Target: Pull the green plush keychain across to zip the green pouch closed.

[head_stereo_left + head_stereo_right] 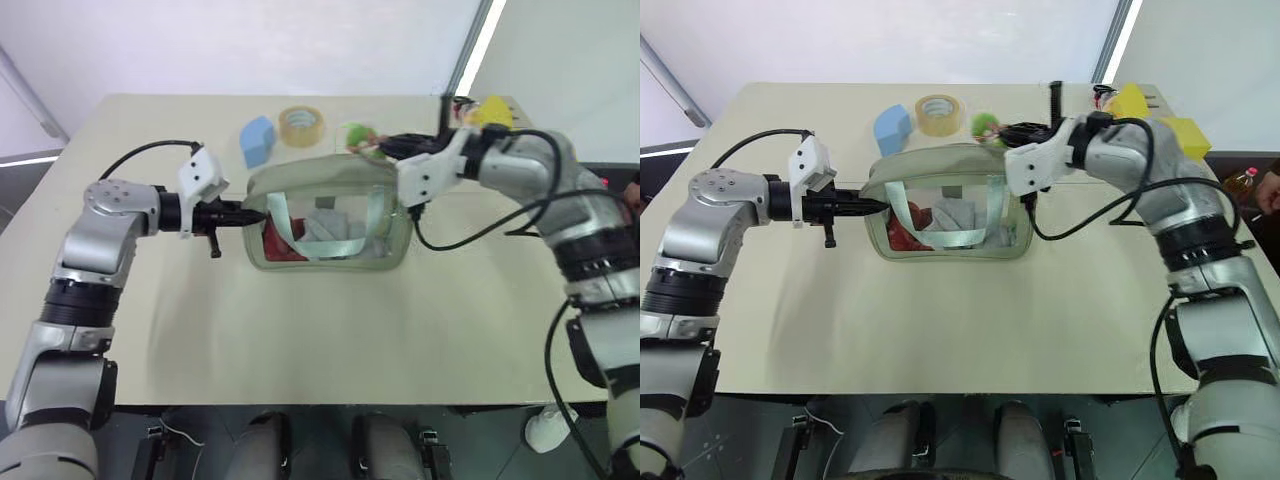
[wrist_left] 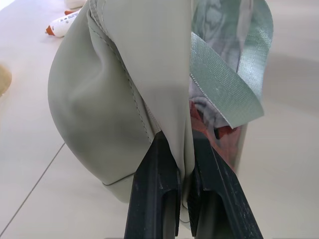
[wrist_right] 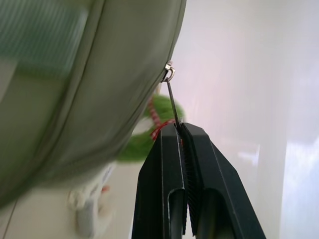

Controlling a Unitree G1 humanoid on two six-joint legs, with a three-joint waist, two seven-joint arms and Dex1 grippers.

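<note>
Left eye view gives you the green pouch [image 1: 325, 225] mid-surface, left fingers [image 1: 250, 215] pinching its end fabric, right fingers [image 3: 180, 130] clamped on the green plush keychain's [image 1: 357, 134] link; beyond sit blue sponge [image 1: 257, 140] and tape roll [image 1: 301, 125].

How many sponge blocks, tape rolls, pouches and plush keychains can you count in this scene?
sponge blocks: 3 (light-blue, yellow, yellow)
tape roll: 1
green pouch: 1
green plush keychain: 1
Total: 6
</note>
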